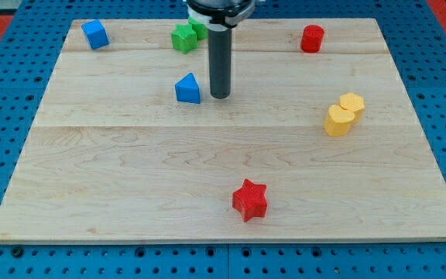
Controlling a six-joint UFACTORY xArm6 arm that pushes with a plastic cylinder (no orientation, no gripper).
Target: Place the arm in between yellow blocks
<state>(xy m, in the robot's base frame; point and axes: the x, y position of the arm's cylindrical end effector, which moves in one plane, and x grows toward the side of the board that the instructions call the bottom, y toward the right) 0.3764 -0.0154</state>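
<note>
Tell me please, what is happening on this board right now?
My tip rests on the board just right of the blue block, touching nothing. The two yellow blocks sit pressed together near the view's right edge, far from the tip. So the move between them is not yet done.

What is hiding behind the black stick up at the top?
Behind the rod, a green block peeks out on the view's left. Part of it is covered, so its full shape can't be seen. My tip rests beside the blue block.

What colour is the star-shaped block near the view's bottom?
Red. The star block shows plainly in the camera view, far from my tip.
</note>
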